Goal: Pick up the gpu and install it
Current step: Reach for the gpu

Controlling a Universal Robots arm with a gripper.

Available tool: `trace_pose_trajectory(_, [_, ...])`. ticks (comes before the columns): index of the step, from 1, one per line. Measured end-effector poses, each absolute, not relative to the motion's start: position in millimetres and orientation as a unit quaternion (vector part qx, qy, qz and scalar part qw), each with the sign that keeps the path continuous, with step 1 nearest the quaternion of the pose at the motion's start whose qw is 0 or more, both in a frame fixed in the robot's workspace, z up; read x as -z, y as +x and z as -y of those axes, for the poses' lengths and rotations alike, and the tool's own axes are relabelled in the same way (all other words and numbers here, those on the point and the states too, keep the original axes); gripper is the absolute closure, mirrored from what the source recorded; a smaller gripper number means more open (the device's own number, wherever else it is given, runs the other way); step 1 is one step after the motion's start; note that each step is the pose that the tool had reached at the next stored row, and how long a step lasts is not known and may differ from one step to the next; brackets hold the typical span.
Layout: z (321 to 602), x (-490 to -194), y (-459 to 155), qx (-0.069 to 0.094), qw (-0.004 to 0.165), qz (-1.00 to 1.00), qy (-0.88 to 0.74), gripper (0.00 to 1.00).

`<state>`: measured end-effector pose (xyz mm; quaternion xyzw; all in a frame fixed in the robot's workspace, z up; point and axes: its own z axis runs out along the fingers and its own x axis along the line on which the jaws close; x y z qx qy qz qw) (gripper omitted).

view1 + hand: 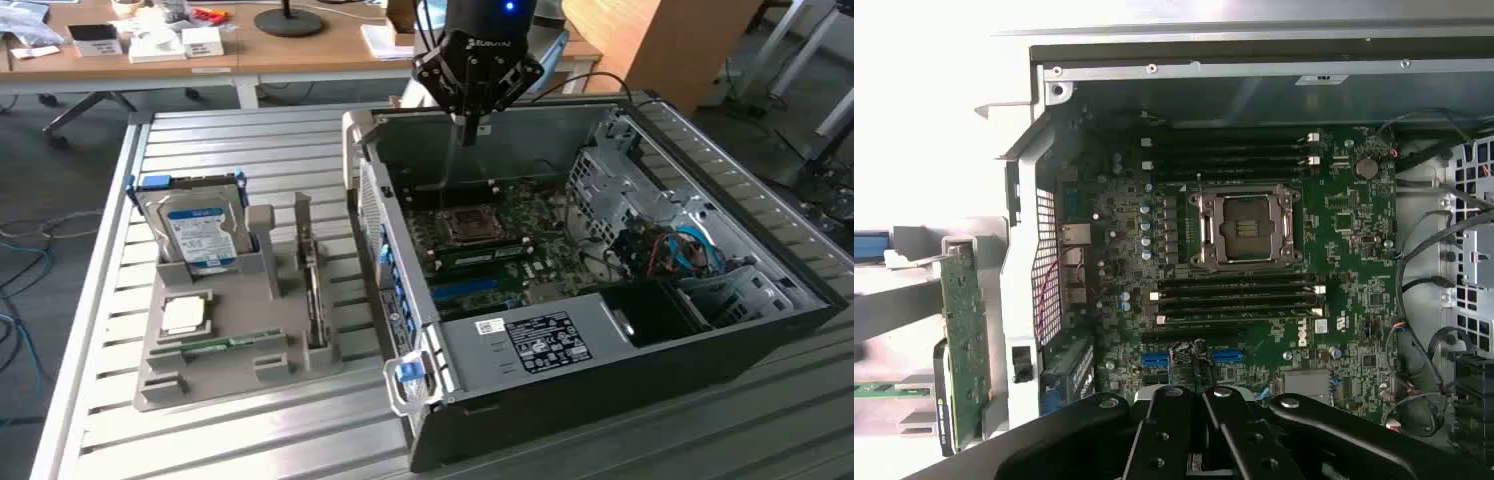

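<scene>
The gpu [311,285] stands on its edge in a slot of the grey holder [200,385], at the exterior view's left of the open computer case [694,330]. In the wrist view the gpu [962,345] shows as a green board just outside the case wall. My gripper [470,122] hangs over the far end of the case, above the motherboard [514,245], well apart from the gpu. Its fingers [1172,440] are shut with nothing between them. The empty processor socket [1244,228] lies below the gripper.
The holder also carries a silver hard drive with a blue label [200,235], a processor chip [184,315] and a narrow memory stick [220,346]. Cables [674,250] and drive cages fill the case's right side. A desk with clutter [174,45] stands behind the slatted table [240,140].
</scene>
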<state>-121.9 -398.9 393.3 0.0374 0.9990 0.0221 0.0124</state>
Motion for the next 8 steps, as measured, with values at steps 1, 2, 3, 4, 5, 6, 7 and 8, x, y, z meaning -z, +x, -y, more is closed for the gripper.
trace_pose_trajectory(1, [398.8, -393.3, -121.9, -0.022, 0.013, -0.999, 0.037, 0.89])
trace_pose_trajectory(2, [398.9, -393.3, -121.9, -0.022, 0.012, -0.999, 0.037, 0.89])
trace_pose_trajectory(3, [398.8, -393.3, -121.9, -0.022, 0.012, -0.999, 0.037, 0.89])
trace_pose_trajectory(4, [398.9, -393.3, -121.9, -0.022, 0.012, -0.999, 0.037, 0.89])
trace_pose_trajectory(5, [398.9, -393.3, -121.9, -0.022, 0.012, -0.999, 0.037, 0.89])
trace_pose_trajectory(6, [398.8, -393.3, -122.3, -0.022, 0.013, -0.999, 0.037, 0.89])
trace_pose_trajectory(7, [398.8, -393.2, -122.8, -0.022, 0.013, -0.999, 0.037, 0.89])
trace_pose_trajectory(8, [398.8, -393.3, -123.4, -0.022, 0.013, -0.999, 0.037, 0.89])
